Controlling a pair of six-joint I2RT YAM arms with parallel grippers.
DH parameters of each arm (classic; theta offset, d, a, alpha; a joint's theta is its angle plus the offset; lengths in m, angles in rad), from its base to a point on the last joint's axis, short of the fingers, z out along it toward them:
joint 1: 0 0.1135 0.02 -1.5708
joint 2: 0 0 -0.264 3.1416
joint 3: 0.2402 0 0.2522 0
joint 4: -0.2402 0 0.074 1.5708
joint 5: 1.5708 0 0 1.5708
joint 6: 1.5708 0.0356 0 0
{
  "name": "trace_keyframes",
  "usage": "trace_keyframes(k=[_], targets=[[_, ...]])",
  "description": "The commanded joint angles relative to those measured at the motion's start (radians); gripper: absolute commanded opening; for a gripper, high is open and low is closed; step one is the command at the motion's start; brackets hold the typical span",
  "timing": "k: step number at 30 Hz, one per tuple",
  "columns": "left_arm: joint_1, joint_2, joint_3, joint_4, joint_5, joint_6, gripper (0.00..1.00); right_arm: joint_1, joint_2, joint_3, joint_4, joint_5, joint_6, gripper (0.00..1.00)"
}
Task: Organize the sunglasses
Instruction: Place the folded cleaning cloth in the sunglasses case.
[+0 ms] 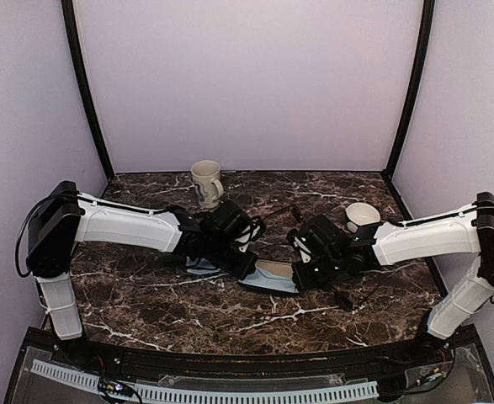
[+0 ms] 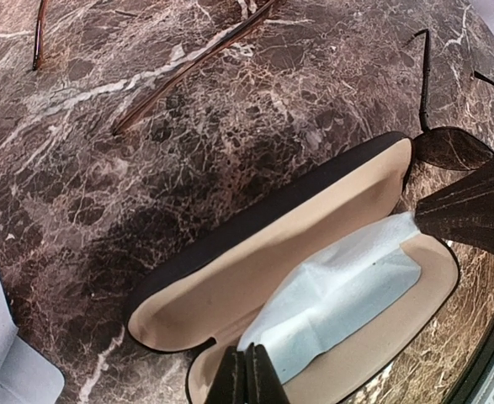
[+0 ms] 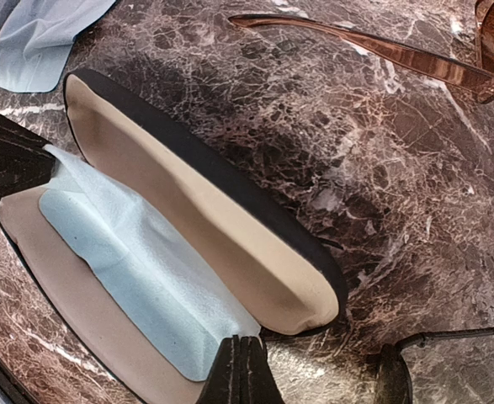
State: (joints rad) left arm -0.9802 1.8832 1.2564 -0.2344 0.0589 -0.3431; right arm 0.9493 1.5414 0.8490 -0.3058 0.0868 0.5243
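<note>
Mug (image 1: pixel 206 183) at rear left of marble table (image 1: pixel 230 324). Loose pale-blue cloth (image 1: pixel 201 268) under left wrist. Left gripper (image 2: pixel 248 376), fingertips pressed together, at edge of folded cloth (image 2: pixel 339 290) inside open black case (image 2: pixel 230 278). Brown-framed sunglasses (image 3: pixel 398 55) behind case, apart from it, temples unfolded, one running roughly along case's length. Right gripper (image 3: pixel 241 370) pinched shut at cloth's other end. Black-framed sunglasses (image 2: pixel 453 149) just beside case's right end, temples unfolded, stretching away. White cup (image 1: pixel 363 216) rear right.
</note>
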Motion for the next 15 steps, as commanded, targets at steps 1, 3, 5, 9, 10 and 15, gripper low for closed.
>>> trace_keyframes(k=[1, 3, 5, 9, 10, 15], targets=[[-0.005, -0.001, 0.015, -0.021, -0.002, 0.007, 0.03, -0.007, 0.019, 0.023, 0.024, -0.001, -0.012, 0.00], [-0.005, -0.001, 0.017, -0.024, -0.007, 0.008, 0.07, -0.007, 0.022, 0.029, 0.018, 0.003, -0.013, 0.00], [-0.005, -0.001, 0.023, -0.032, -0.016, 0.010, 0.12, -0.007, 0.023, 0.039, 0.009, 0.010, -0.014, 0.03], [-0.005, -0.006, 0.041, -0.048, -0.038, 0.014, 0.23, -0.007, 0.016, 0.060, -0.013, 0.019, -0.015, 0.10], [-0.005, -0.009, 0.045, -0.054, -0.044, 0.016, 0.26, -0.007, 0.010, 0.063, -0.019, 0.021, -0.015, 0.13], [-0.007, -0.043, 0.032, -0.070, -0.069, 0.014, 0.42, -0.006, -0.030, 0.065, -0.037, 0.021, -0.005, 0.25]])
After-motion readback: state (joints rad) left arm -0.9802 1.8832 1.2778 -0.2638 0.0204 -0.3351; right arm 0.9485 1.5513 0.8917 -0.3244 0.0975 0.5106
